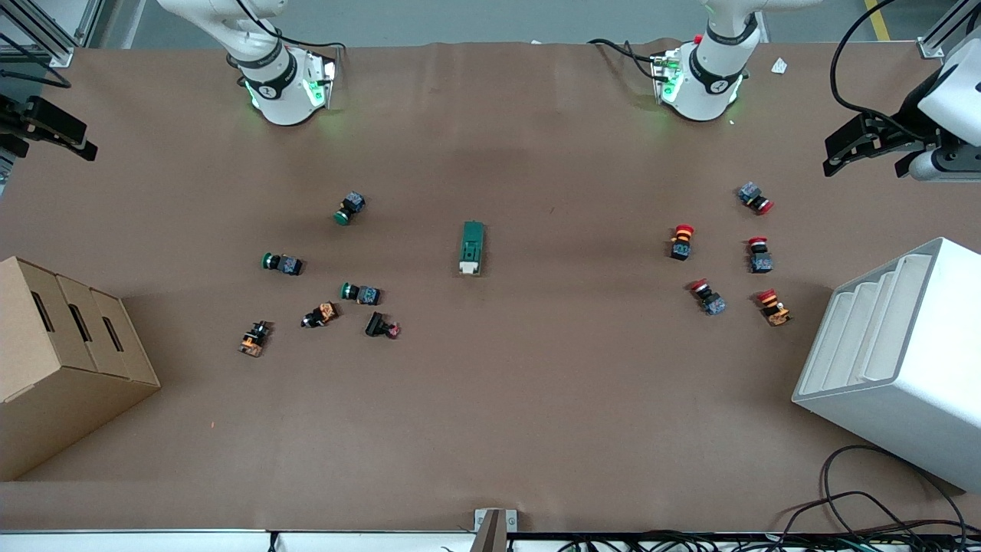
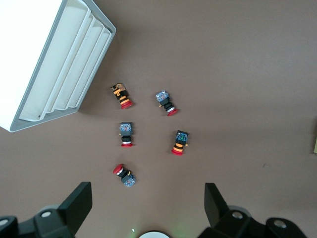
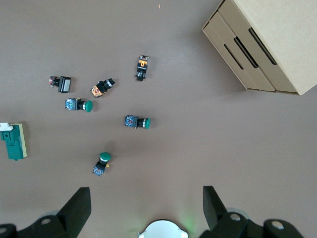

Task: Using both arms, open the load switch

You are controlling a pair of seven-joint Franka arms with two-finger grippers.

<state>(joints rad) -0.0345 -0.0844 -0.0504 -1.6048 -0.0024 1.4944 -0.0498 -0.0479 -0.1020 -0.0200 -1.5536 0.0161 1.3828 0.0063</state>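
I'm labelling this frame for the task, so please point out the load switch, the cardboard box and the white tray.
load switch (image 1: 471, 245), front view, on its green body.
cardboard box (image 1: 46, 360), front view, on its top face.
white tray (image 1: 920, 383), front view, on its outer side wall.

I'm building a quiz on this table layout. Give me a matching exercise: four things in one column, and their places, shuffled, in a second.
Things:
1. load switch
2. cardboard box
3. white tray
4. red push buttons

Places:
A. table's edge, right arm's end
B. mid-table, between the two button groups
C. table's edge, left arm's end
D. scattered toward the left arm's end

Pairs: 1-B, 2-A, 3-C, 4-D
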